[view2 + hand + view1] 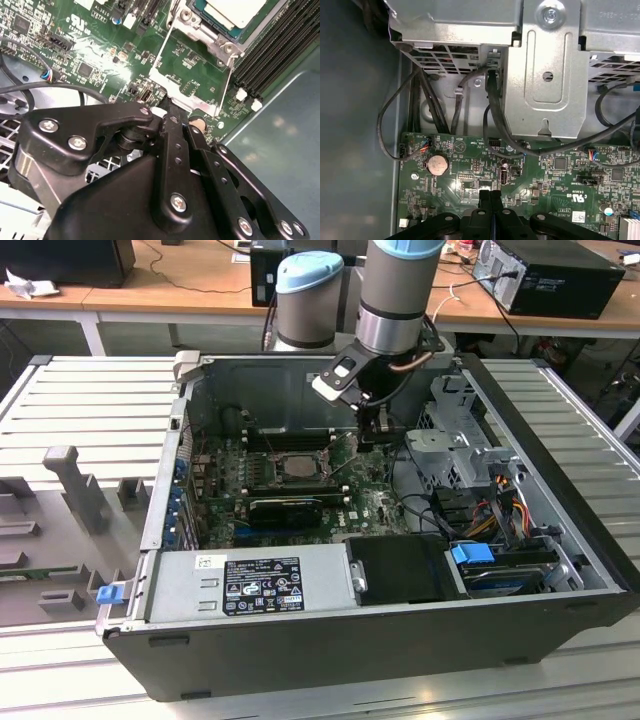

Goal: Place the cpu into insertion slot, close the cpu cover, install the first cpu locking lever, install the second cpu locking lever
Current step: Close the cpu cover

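Note:
The cpu (298,464) lies flat in the insertion slot (280,468) in the middle of the green board; the second wrist view shows its tan-silver face (235,10) inside the grey metal surround (210,40). The cpu cover (200,102) is swung open away from the socket, and green board shows through its square opening. My gripper (375,435) hangs inside the case toward the exterior view's right of the socket. In the second wrist view its tips (169,106) are shut together right at the cover's free edge. The first wrist view shows my gripper (490,194) shut, with nothing between the fingers.
A grey metal drive cage (455,445) with black cables (492,115) stands close beside the arm. Long black memory slots (280,45) flank the socket. A power supply (250,585) fills the near side. A coin battery (438,163) sits on the board. The case walls (560,470) enclose everything.

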Controlling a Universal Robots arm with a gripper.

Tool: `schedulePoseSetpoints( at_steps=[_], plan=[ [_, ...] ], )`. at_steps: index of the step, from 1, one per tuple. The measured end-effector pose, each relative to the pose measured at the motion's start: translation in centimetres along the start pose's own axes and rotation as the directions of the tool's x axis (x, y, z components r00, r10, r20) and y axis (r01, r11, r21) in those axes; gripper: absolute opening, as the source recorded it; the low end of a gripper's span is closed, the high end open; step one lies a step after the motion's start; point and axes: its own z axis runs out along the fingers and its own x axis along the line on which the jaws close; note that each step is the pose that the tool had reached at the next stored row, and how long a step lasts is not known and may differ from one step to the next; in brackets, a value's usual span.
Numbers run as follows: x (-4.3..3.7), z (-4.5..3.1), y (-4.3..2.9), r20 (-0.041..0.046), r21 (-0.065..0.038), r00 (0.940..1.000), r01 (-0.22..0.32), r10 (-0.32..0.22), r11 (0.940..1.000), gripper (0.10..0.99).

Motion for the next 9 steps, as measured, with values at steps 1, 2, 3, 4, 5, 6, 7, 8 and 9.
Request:
schedulePoseSetpoints(
  at_steps=[1, 2, 3, 4, 5, 6, 7, 8, 9],
  plan=[
    [0.01, 0.00, -0.03, 0.0001, 0.000, 1.0000, 0.000, 0.000, 1.0000, 0.106],
    [0.01, 0.01, -0.07, 0.0001, 0.000, 1.0000, 0.000, 0.000, 1.0000, 0.106],
    [0.01, 0.02, -0.11, 0.0001, 0.000, 1.0000, 0.000, 0.000, 1.0000, 0.106],
    [0.01, 0.02, -0.13, 0.0001, 0.000, 1.0000, 0.000, 0.000, 1.0000, 0.106],
    [0.01, 0.03, -0.16, 0.0001, 0.000, 1.0000, 0.001, -0.001, 1.0000, 0.106],
    [0.01, 0.04, -0.22, 0.0001, 0.000, 1.0000, 0.001, -0.001, 1.0000, 0.106],
    [0.01, 0.05, -0.24, 0.0001, 0.000, 1.0000, 0.001, -0.001, 1.0000, 0.106],
    [0.02, 0.06, -0.27, 0.0001, 0.000, 1.0000, 0.001, -0.001, 1.0000, 0.106],
    [0.02, 0.06, -0.31, 0.0000, 0.000, 1.0000, 0.001, -0.001, 1.0000, 0.106]
  ],
)
